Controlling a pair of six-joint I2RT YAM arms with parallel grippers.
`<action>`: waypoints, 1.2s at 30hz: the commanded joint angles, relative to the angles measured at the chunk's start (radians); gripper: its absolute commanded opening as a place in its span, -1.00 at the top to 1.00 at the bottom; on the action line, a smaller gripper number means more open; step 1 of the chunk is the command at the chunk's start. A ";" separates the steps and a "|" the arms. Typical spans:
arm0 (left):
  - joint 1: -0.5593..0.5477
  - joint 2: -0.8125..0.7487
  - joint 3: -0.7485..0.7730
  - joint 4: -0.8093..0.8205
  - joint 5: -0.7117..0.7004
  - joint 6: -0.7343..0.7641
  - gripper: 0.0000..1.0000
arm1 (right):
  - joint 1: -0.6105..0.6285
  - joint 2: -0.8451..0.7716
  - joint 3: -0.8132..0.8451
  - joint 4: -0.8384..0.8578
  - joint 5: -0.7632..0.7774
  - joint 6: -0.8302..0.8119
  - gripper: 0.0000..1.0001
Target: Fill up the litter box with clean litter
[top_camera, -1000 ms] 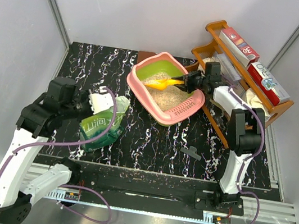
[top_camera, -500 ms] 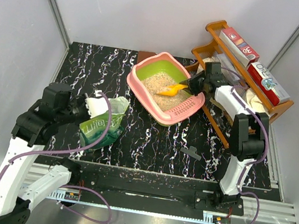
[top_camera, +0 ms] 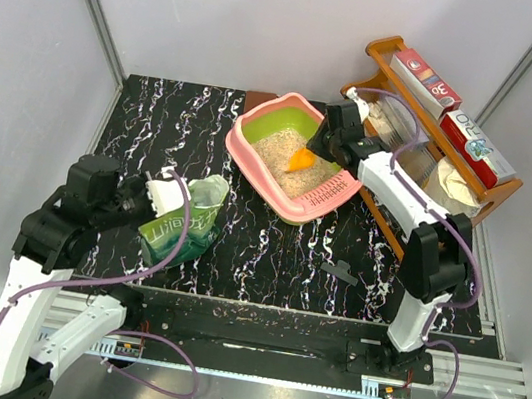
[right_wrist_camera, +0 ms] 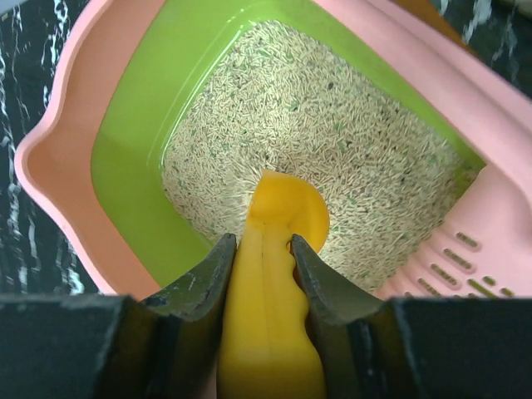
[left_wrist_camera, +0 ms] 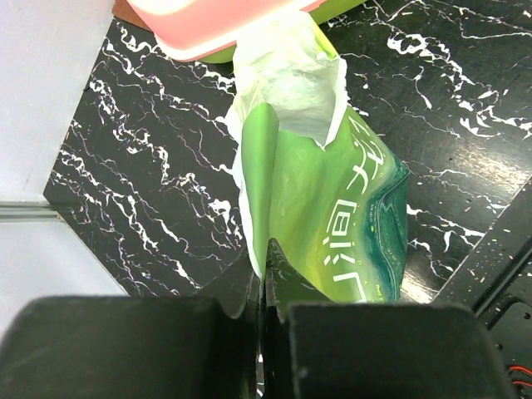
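The pink litter box (top_camera: pixel 248 159) with lime-green inner walls sits at the back middle of the table and holds beige litter (top_camera: pixel 279 151). It also shows in the right wrist view (right_wrist_camera: pixel 62 141) with its litter (right_wrist_camera: pixel 332 125). My right gripper (top_camera: pixel 317 145) is shut on the yellow-orange scoop (top_camera: pixel 302 159), its tip down in the litter; in the right wrist view the gripper (right_wrist_camera: pixel 262 249) clamps the scoop (right_wrist_camera: pixel 278 249) by its handle. My left gripper (top_camera: pixel 168 194) is shut on the green bag (top_camera: pixel 183 222) and holds it by its top edge; in the left wrist view the gripper (left_wrist_camera: pixel 262 262) pinches the bag (left_wrist_camera: pixel 332 208).
A brown wooden rack (top_camera: pixel 446 147) with boxes stands at the back right, close to the right arm. A small dark part (top_camera: pixel 340 270) lies on the black marbled table (top_camera: pixel 158 112). Grey walls close in both sides.
My right gripper turned in place over the box and tipped the scoop from flat to tip-down in the litter. My left arm drew the bag a little toward the near left.
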 commanded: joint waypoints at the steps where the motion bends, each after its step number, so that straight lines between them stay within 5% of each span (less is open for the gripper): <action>1: 0.004 -0.051 0.019 0.126 0.045 -0.036 0.93 | 0.003 -0.103 0.030 0.082 0.094 -0.296 1.00; 8: 0.006 -0.078 -0.022 0.177 0.081 -0.072 0.91 | 0.006 -0.193 -0.019 0.124 -0.001 -0.605 1.00; 11: 0.006 -0.083 -0.040 0.199 0.101 -0.111 0.92 | 0.005 -0.259 -0.016 0.113 -0.154 -0.724 1.00; 22: 0.007 -0.072 -0.057 0.255 0.120 -0.182 0.93 | 0.012 -0.287 0.301 -0.209 -1.096 -0.775 1.00; 36: 0.034 -0.081 -0.044 0.252 0.134 -0.207 0.94 | 0.144 -0.127 0.346 -0.255 -1.161 -0.950 1.00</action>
